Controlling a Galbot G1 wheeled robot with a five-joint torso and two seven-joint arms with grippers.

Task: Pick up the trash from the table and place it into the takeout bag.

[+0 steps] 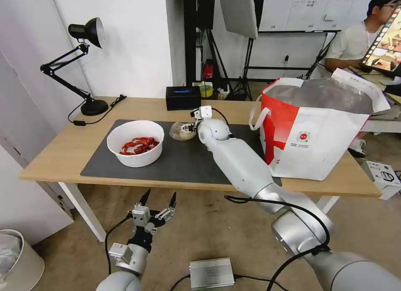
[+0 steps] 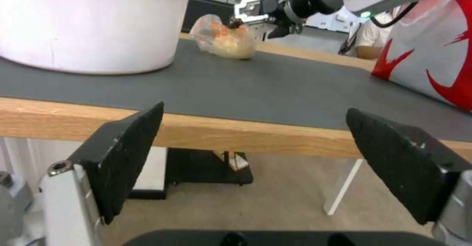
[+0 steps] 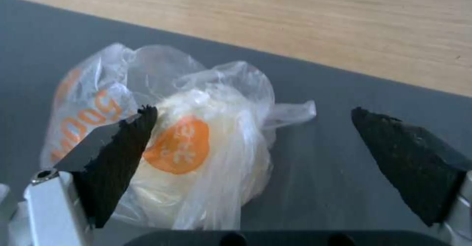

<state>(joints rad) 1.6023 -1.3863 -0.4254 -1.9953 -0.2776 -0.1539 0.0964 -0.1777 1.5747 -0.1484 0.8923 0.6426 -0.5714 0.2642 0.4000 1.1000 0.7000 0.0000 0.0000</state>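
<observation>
The right end effector (image 3: 250, 128) hangs spread over the small clear plastic bag of yellowish food (image 3: 197, 146), which lies on the dark grey mat (image 1: 184, 157) of the light-wood desk (image 1: 62, 153), right of the white round bowl of red shells (image 1: 135, 142). The left end effector (image 1: 158, 199) waits spread below the desk's near edge.

A white wall (image 1: 125, 40) fills the upper left of the frame, with a black desk lamp (image 1: 81, 61) before it. Dark stands (image 1: 217, 53) rise at top centre. Brownish floor (image 1: 209, 228) spreads below, a pale bin (image 1: 16, 257) at lower left.
</observation>
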